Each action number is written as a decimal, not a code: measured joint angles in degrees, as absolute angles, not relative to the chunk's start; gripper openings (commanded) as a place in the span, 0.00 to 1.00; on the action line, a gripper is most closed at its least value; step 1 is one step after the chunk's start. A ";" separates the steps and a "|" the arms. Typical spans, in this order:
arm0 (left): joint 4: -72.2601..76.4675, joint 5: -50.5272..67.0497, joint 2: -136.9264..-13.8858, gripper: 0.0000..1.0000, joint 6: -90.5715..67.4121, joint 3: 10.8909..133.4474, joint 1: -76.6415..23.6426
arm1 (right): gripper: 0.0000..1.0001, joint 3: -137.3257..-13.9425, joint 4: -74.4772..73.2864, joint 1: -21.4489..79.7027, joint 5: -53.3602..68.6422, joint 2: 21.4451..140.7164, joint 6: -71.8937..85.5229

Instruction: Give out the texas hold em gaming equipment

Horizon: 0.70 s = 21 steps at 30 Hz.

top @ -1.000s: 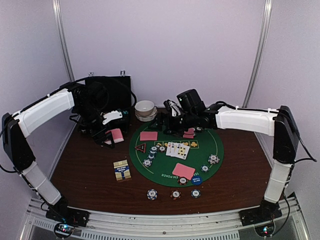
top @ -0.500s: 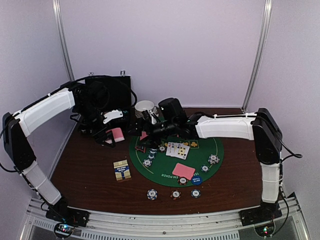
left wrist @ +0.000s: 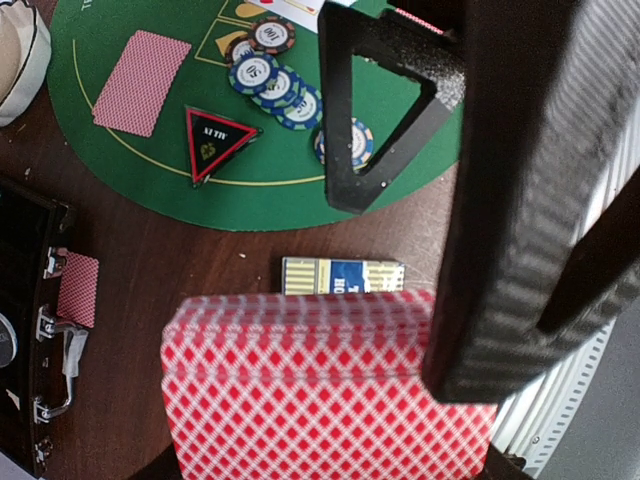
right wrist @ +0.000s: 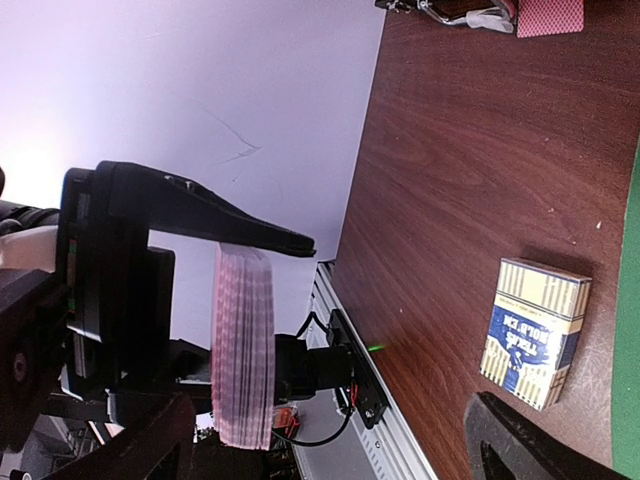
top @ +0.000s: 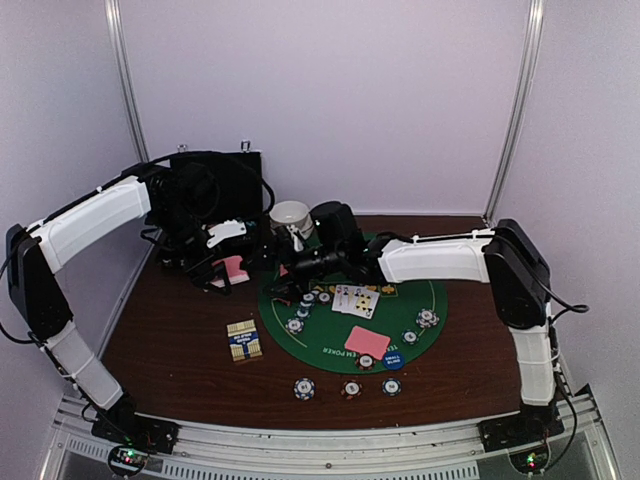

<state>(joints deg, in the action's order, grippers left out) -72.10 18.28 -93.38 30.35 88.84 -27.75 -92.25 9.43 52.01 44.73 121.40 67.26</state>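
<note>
My left gripper [top: 229,270] is shut on a deck of pink-backed cards [left wrist: 310,390], held above the table left of the green mat [top: 345,345]. The right wrist view shows that deck [right wrist: 243,345] edge-on. My right gripper [top: 283,266] has reached across and hangs open just right of the deck, and one of its fingers [left wrist: 375,110] shows over the mat. On the mat lie a red triangle token [left wrist: 215,140], striped chips [left wrist: 270,80], face-up cards [top: 355,298], pink cards [top: 367,340] and a blue disc [top: 392,360].
A blue-and-gold card box [top: 244,340] lies on the wood left of the mat. Three chips [top: 351,388] sit in a row near the front edge. White bowls [top: 290,215] stand behind the mat, and a black case [top: 215,190] stands at the back left.
The right arm has swung left across the back of the mat, ending close to the deck in the left gripper. The left arm and its deck have stayed put.
</note>
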 measured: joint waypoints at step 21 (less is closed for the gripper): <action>-72.01 18.68 -93.38 0.00 30.22 88.84 -27.29 | 0.90 -101.21 15.29 53.52 48.47 130.67 73.91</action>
